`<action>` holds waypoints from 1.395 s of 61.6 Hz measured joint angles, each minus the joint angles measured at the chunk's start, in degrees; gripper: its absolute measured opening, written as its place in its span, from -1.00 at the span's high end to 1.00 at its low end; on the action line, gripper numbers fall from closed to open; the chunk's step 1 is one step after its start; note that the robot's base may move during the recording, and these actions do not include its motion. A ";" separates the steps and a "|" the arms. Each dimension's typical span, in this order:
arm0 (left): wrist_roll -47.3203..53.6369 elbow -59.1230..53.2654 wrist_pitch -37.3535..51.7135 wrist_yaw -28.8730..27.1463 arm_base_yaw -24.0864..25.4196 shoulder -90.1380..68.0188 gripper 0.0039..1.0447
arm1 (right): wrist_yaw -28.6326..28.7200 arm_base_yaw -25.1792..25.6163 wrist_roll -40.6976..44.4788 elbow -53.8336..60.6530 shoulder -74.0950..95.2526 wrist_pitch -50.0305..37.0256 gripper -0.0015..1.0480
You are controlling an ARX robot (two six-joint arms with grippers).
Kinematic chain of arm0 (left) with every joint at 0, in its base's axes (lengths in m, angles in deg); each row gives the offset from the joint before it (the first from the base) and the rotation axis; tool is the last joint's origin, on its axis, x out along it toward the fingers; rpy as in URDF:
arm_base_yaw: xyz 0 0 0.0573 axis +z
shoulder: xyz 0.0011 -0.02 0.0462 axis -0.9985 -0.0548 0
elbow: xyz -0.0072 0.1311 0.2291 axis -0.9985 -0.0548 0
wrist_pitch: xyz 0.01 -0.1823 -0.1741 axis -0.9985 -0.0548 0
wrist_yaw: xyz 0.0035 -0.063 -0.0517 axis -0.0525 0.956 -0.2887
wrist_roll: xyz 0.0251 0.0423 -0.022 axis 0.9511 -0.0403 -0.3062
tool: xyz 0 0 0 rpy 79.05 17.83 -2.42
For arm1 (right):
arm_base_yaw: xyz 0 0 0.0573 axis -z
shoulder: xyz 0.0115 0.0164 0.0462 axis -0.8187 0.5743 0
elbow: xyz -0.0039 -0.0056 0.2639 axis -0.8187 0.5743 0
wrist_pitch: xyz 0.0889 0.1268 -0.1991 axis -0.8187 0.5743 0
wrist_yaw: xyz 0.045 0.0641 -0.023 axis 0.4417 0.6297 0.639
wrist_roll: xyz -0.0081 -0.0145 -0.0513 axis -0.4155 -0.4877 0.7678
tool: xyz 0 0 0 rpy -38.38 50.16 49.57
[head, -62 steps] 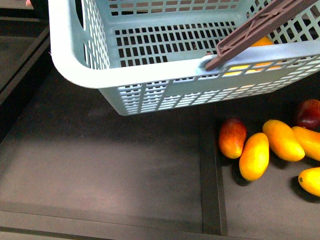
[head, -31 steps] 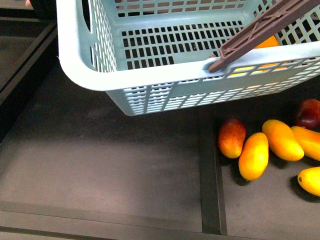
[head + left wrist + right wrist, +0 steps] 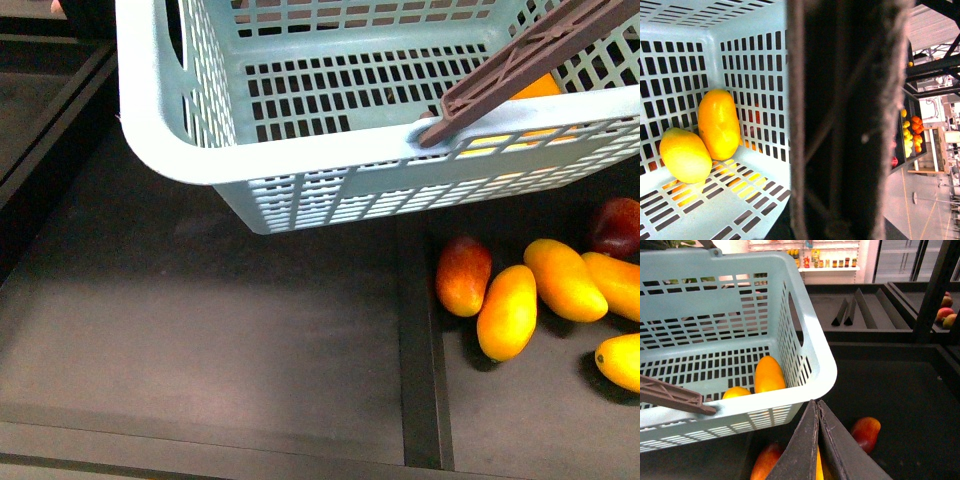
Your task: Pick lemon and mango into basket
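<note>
Since earlier, basket (image 3: 330,165) shifted right; lemon (image 3: 684,155), mango (image 3: 719,123) inside; right gripper (image 3: 817,412) closed, left's state unclear.

The basket (image 3: 300,150) looks like smooth, slightly shiny turquoise plastic with slotted walls; its brown handle (image 3: 520,55) is matt ribbed plastic. Inside, the lemon (image 3: 684,155) has a faintly dimpled yellow skin, the mango (image 3: 719,122) a smooth, waxy one. The dark shelf (image 3: 220,340) underneath is dull matt.
</note>
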 joint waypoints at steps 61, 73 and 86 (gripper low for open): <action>0.02 0.00 0.00 -0.04 0.00 0.00 0.93 | 0.00 0.00 0.04 2.78 -18.25 14.14 0.97; 0.00 0.00 0.00 -0.04 0.04 0.00 0.93 | 0.02 0.00 0.07 2.78 -28.24 24.46 0.97; -0.07 0.00 0.00 0.00 0.04 0.00 0.93 | 0.02 0.00 0.07 2.78 -28.50 24.63 0.97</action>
